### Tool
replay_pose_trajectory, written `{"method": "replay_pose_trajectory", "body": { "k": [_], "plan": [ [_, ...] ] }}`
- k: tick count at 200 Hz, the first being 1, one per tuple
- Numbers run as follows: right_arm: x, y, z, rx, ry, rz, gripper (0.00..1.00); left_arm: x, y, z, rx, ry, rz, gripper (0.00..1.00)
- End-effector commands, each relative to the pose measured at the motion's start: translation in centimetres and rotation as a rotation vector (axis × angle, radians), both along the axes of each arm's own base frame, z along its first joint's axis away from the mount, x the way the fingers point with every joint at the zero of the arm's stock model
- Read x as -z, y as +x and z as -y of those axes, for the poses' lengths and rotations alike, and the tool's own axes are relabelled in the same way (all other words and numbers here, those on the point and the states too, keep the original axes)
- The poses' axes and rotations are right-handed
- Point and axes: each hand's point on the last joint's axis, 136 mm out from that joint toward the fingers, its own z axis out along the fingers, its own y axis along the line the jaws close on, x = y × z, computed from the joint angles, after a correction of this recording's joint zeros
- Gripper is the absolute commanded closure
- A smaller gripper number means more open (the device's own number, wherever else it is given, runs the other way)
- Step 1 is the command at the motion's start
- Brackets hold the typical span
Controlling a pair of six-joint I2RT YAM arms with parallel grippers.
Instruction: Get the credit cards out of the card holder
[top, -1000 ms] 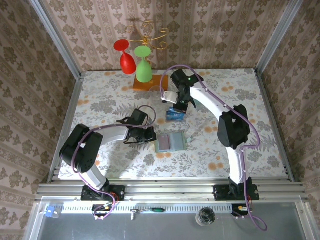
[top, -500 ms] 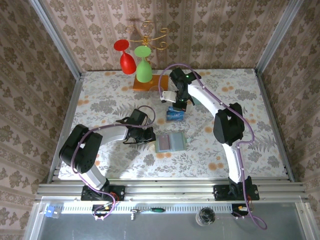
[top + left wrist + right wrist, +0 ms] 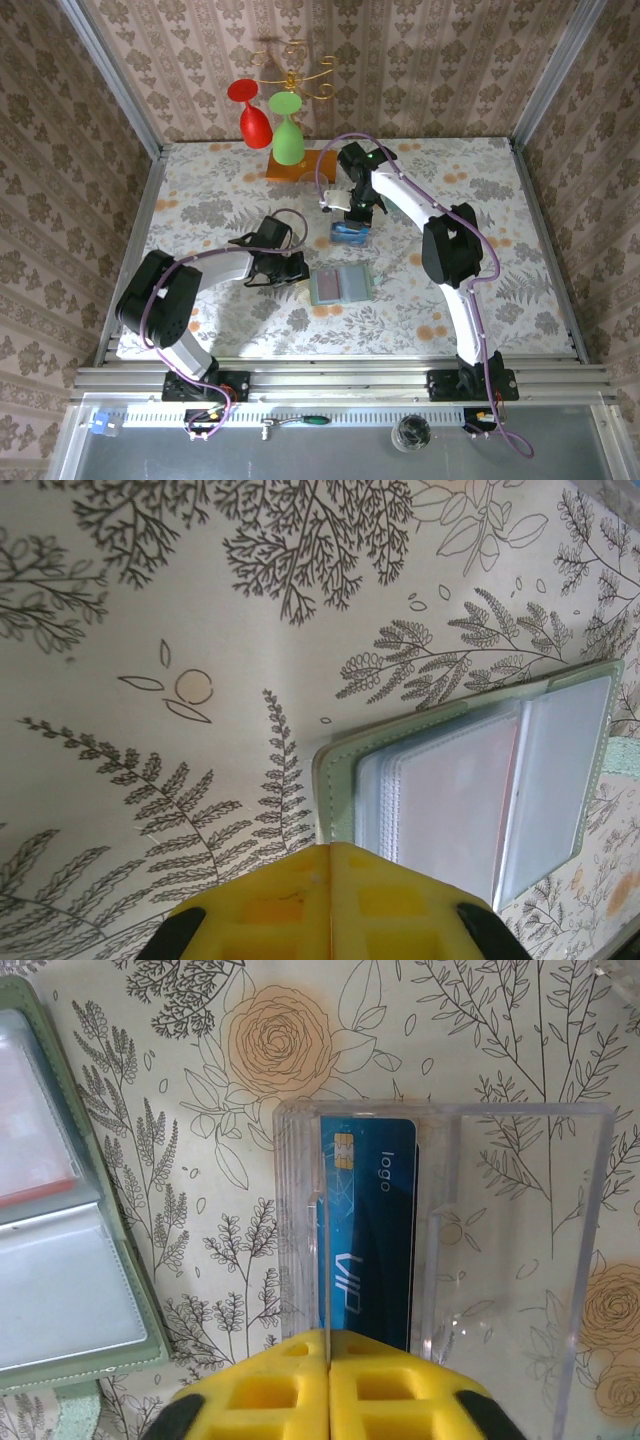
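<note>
the table point(image 3: 200, 200) wears a floral cloth. the right arm point(image 3: 455, 250) reaches to the far middle; the left arm point(image 3: 200, 270) bends in towards the centre. at the far edge a gold rack point(image 3: 295, 65) on a wood base point(image 3: 300, 165) carries a red goblet point(image 3: 250, 110) and a green goblet point(image 3: 288, 135), both upside down.

the holder point(image 3: 341, 285) lies open and flat at the table's centre, both panels up, clear pockets showing point(image 3: 560, 750) point(image 3: 60, 1260). just beyond it stands a clear tray point(image 3: 520, 1240) with dividers.

the blue card point(image 3: 370, 1240) sits in the tray's left slot, chip end away from the wrist point(image 3: 350, 233). the red card point(image 3: 30, 1150) is in a pocket of the holder, seen pink through the plastic point(image 3: 450, 790).

the left gripper point(image 3: 330, 852) is clenched, yellow pads pressed together, its tips at the holder's left edge point(image 3: 296, 270). the right gripper point(image 3: 328, 1340) hangs over the tray point(image 3: 352, 215), pads meeting along a thin seam; the card's near end is hidden behind them, and a pinch on it cannot be told.
</note>
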Motion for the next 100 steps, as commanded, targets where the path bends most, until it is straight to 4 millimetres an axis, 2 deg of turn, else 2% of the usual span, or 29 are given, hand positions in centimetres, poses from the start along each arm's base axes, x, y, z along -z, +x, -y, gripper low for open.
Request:
{"method": "replay_pose_trajectory", "body": {
  "k": [1, 27, 49, 75, 100],
  "plan": [
    [0.1, 0.3, -0.1, 0.005, 0.001, -0.010, 0.82, -0.2, 0.1, -0.4, -0.011, 0.006, 0.004, 0.92],
    [-1.3, 3.5, 0.4, 0.079, -0.006, 0.156, 0.77, 0.0, 0.2, -0.4, -0.012, 0.005, 0.000, 0.92],
    [-3.0, 4.9, 0.8, 0.128, 0.007, 0.270, 0.76, -0.2, 0.4, -0.2, -0.012, 0.000, 0.001, 0.92],
    [-4.5, 5.1, 1.0, 0.191, 0.040, 0.335, 0.76, -0.4, 0.6, -0.1, -0.011, -0.002, 0.004, 0.92],
    [-5.4, 4.1, 0.9, 0.260, 0.087, 0.350, 0.76, -0.7, 0.6, 0.1, -0.007, -0.009, 0.013, 0.92]
  ]
}}
